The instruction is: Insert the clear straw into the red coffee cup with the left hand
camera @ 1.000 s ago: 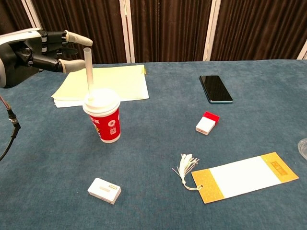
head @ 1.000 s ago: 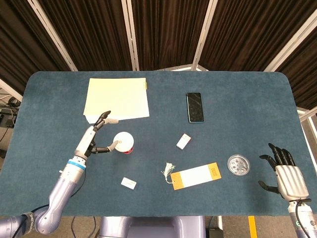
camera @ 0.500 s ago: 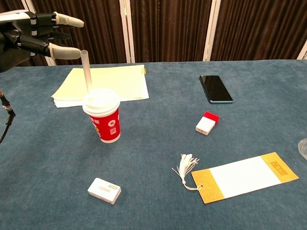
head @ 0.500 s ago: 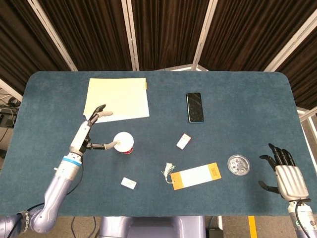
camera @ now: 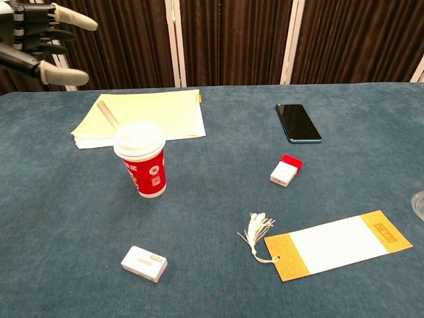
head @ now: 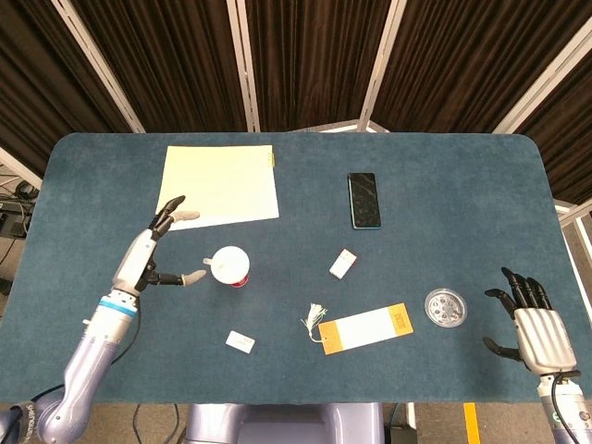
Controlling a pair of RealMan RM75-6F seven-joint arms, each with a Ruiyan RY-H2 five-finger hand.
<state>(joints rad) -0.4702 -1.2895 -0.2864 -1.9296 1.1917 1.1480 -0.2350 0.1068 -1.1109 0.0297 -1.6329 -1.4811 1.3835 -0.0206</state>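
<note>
The red coffee cup [camera: 144, 163] with a white lid [head: 230, 265] stands upright left of the table's middle. The clear straw [camera: 108, 115] sticks out of the lid, leaning back and to the left, with nothing holding it. My left hand [head: 153, 250] hovers left of the cup, apart from it, fingers spread and empty; the chest view shows the left hand [camera: 36, 40] at the top left, well above the straw. My right hand [head: 530, 325] hovers open over the table's near right edge, away from everything.
A yellow paper stack [head: 220, 183] lies behind the cup. A phone [head: 363, 199], a small red-and-white box [head: 343, 264], a tasselled bookmark [head: 365, 327], a small white box [head: 240, 341] and a clear round lid [head: 445, 307] lie scattered on the blue table [head: 444, 185].
My left hand has let go of the straw and drawn back to the left and upward. The straw, upright before, now leans over in the lid. The right hand has not moved.
</note>
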